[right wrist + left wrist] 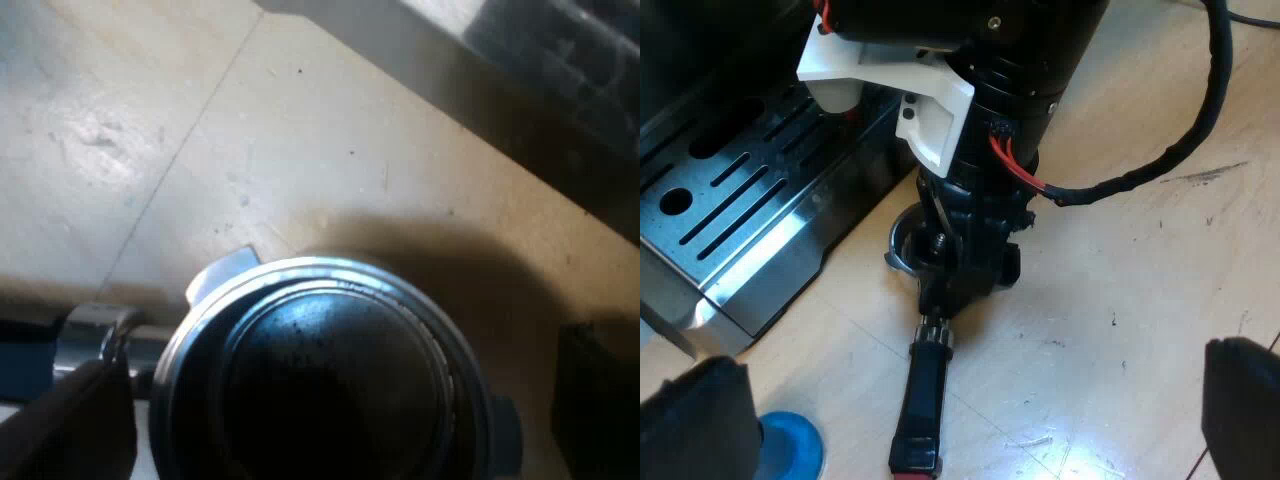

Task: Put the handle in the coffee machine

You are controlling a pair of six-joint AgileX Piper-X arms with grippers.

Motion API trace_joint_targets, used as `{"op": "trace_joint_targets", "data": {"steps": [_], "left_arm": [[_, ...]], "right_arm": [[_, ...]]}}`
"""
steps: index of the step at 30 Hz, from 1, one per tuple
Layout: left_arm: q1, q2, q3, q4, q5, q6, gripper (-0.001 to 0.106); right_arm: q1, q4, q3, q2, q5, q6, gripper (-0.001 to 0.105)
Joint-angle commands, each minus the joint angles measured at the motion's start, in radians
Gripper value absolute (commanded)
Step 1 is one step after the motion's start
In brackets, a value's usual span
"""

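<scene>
1. The holder [934, 332] lies loose on the surface [1120, 300], just beside the espresso machine [700, 120] and not locked into its front.
2. The holder's basket [330, 380] faces upward. The dark handle [926, 385] lies flat on the surface, pointing away from the machine, and finishes in a red end [912, 468].
3. Basket contents: inside the bright round metal rim the interior is dark, with fine pale specks. I cannot tell whether this is coffee residue or bare metal. A small metal lug projects from the rim on the side toward the open surface.
4. The right end effector [340, 390] is directly above the basket with its fingers set wide. One finger [65, 425] is over the metal neck where the handle joins the basket. The other is past the opposite rim, with a strip of shadowed surface between it and the rim. It is not clamped on the holder, and I cannot tell whether either finger touches it.
5. The machine's drip tray [740, 220] is a slotted metal grille with one round hole. Its dark outer wall is just beside the basket rim.
6. A blue tamper [790, 450] stands on the surface near the drip tray's corner, close to the red end but apart from it.
7. The left end effector [975, 400] hangs above the surface with its fingers wide and nothing between them. The red end lies below the gap, and the tamper is just beside one finger.
</scene>
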Motion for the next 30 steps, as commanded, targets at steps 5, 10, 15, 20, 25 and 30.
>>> {"op": "trace_joint_targets", "data": {"steps": [5, 10, 15, 20, 25, 30], "left_arm": [[-0.005, -0.004, -0.002, -0.011, -0.010, -0.012, 0.091], [-0.005, -0.004, -0.002, -0.011, -0.010, -0.012, 0.091], [-0.005, -0.004, -0.002, -0.011, -0.010, -0.012, 0.091], [-0.005, -0.004, -0.002, -0.011, -0.010, 0.011, 0.091], [-0.005, -0.004, 0.001, -0.016, -0.010, 0.016, 0.091], [-0.005, 0.002, 0.018, -0.017, -0.005, 0.043, 0.091]], "right_arm": [[-0.002, -0.016, -0.008, 0.005, -0.010, -0.011, 0.085], [-0.002, -0.018, -0.008, 0.005, -0.010, -0.011, 0.065], [-0.002, 0.017, -0.008, 0.005, -0.010, -0.011, 0.023], [-0.002, 0.068, -0.025, 0.001, -0.010, 0.008, 0.000], [-0.002, 0.110, -0.031, -0.034, -0.008, 0.038, 0.000], [-0.002, 0.174, -0.031, -0.101, 0.007, 0.090, 0.000]]}}
